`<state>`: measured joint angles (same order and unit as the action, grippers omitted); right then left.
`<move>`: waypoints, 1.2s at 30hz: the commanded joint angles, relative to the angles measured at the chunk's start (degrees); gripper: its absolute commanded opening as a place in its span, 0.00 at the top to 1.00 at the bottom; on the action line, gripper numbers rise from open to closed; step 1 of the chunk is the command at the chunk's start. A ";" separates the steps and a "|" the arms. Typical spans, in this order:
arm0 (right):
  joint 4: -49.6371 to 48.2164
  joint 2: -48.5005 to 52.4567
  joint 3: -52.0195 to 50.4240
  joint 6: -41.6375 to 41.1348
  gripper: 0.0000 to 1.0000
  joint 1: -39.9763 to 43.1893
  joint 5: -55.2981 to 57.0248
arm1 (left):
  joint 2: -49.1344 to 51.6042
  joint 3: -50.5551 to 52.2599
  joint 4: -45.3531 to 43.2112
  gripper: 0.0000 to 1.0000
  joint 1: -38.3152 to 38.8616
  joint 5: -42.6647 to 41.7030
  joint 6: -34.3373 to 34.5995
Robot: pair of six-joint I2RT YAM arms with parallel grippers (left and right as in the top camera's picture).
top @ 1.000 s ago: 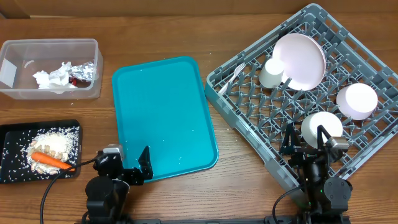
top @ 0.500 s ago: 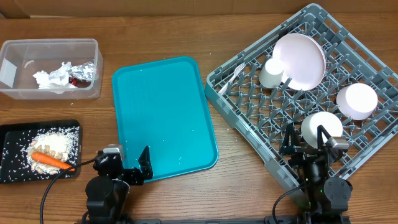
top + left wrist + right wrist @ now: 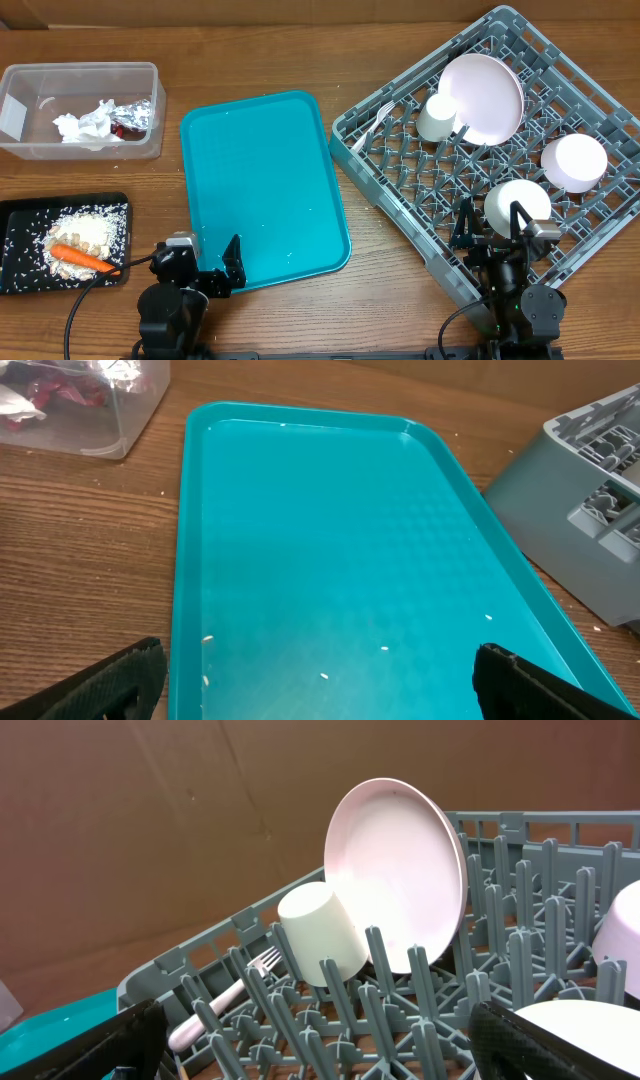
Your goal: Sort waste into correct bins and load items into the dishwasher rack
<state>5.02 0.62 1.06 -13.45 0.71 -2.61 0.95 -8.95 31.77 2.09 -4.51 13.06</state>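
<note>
The teal tray (image 3: 265, 180) lies mid-desk (image 3: 300, 50), bare but for a few pale specks (image 3: 384, 650). The left tool (image 3: 318, 655) hangs over the tray's near edge, fingers spread wide with nothing between them.

Right of the tray sits the rack (image 3: 400, 228), turned cornerwise. In it a plate (image 3: 482, 97) stands on edge, with a cup (image 3: 436, 117) touching it on the tray side and a fork (image 3: 372, 125) nearer the tray again. Two bowls (image 3: 573, 162) (image 3: 517, 203) rest farther right. The right tool (image 3: 492, 228) hovers at the rack's near side, just as wide apart and empty.

Left of the tray's far end, a tub (image 3: 80, 72) holds napkins (image 3: 85, 125) and a wrapper (image 3: 135, 115). A white patch (image 3: 12, 115) on its wall is too small to read. Left of the tray's near end, a black tray (image 3: 20, 215) carries a carrot (image 3: 80, 258), pasta and rice (image 3: 85, 230).
</note>
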 commanded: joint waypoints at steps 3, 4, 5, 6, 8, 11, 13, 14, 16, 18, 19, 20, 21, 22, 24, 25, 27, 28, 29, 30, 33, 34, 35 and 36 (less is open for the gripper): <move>-0.39 -0.46 -0.59 0.13 0.00 0.17 0.00 | -0.72 0.42 0.17 0.00 -0.48 0.44 -1.29; -0.39 -0.46 -0.59 0.13 0.00 0.17 0.00 | -0.72 0.42 0.15 0.00 -0.48 0.46 -1.29; -0.39 -0.46 -0.59 0.13 0.00 0.17 0.00 | -0.72 0.42 0.15 0.00 -0.48 0.46 -1.29; -0.39 -0.46 -0.59 0.13 0.00 0.17 0.00 | -0.74 0.42 0.15 0.00 -0.48 0.46 -1.29; -0.39 -0.46 -0.59 0.13 0.00 0.17 0.00 | -0.74 0.42 0.15 0.00 -0.48 0.68 -1.38; -0.39 -0.46 -0.59 0.13 0.00 0.17 0.00 | -0.74 0.42 0.15 0.00 -0.48 1.73 -1.49; -0.39 -0.46 -0.59 0.13 0.00 0.17 0.00 | -0.74 0.42 0.15 0.00 -0.48 1.73 -1.49; -0.39 -0.46 -0.59 0.13 0.00 0.17 0.00 | -0.74 0.42 0.17 0.00 -0.48 1.73 -1.51; -0.39 -0.46 -0.59 0.13 0.00 0.17 0.00 | -0.74 0.44 -0.31 0.00 -0.48 3.13 -1.46; -0.39 -0.46 -0.59 0.13 0.00 0.17 0.00 | -0.74 0.44 -4.61 0.00 -0.48 3.19 -1.42; -0.39 -0.46 -0.59 0.13 0.00 0.17 0.00 | -0.74 0.44 -7.63 0.00 -0.48 1.81 -1.60; -0.39 -0.46 -0.59 0.13 0.00 0.17 0.00 | -0.74 0.44 -10.05 0.00 -0.48 0.83 -2.01; -0.39 -0.46 -0.59 0.13 0.00 0.17 0.00 | -0.74 0.44 -12.46 0.00 -0.48 -0.46 -3.02; -0.39 -0.46 -0.59 0.13 0.00 0.17 0.00 | -0.74 0.44 -15.39 0.00 -0.48 -2.10 -4.39; -0.39 -0.46 -0.59 0.13 0.00 0.17 0.00 | -0.74 0.44 -20.65 0.00 -0.48 -5.01 -6.88; -0.39 -0.46 -0.59 0.13 0.00 0.17 0.00 | -0.74 0.44 -22.93 0.00 -0.48 -6.25 -8.20; -0.39 -0.46 -0.59 0.13 0.00 0.17 0.00 | -0.74 0.46 -25.97 0.00 -0.48 -7.13 -10.97; -0.39 -0.46 -0.59 0.13 0.00 0.17 0.00 | -0.74 0.46 -26.08 0.00 -0.48 -6.84 -12.17; -0.39 -0.46 -0.59 0.13 0.00 0.17 0.00 | -0.74 0.52 -26.01 0.00 -0.48 -6.19 -13.44; -0.39 -0.46 -0.59 0.13 0.00 0.17 0.00 | -0.74 0.76 -26.01 0.00 -0.52 -5.25 -13.79; -0.39 -0.46 -0.59 0.13 0.00 0.17 0.00 | -0.74 2.23 -26.91 0.00 -0.52 -3.37 -13.75; -0.39 -0.46 -0.59 0.13 0.00 0.17 0.00 | -0.74 2.82 -27.69 0.00 -0.52 -3.43 -13.73; -0.39 -0.46 -0.59 0.13 0.00 0.17 0.00 | -0.74 3.43 -28.59 0.00 -0.52 -3.45 -13.66; -0.39 -0.46 -0.59 0.13 0.00 0.17 0.00 | -0.74 3.87 -28.94 0.00 -0.52 -3.45 -13.53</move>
<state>5.02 0.62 1.06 -13.47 0.71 -2.61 0.84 -6.96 3.92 2.09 -8.73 1.48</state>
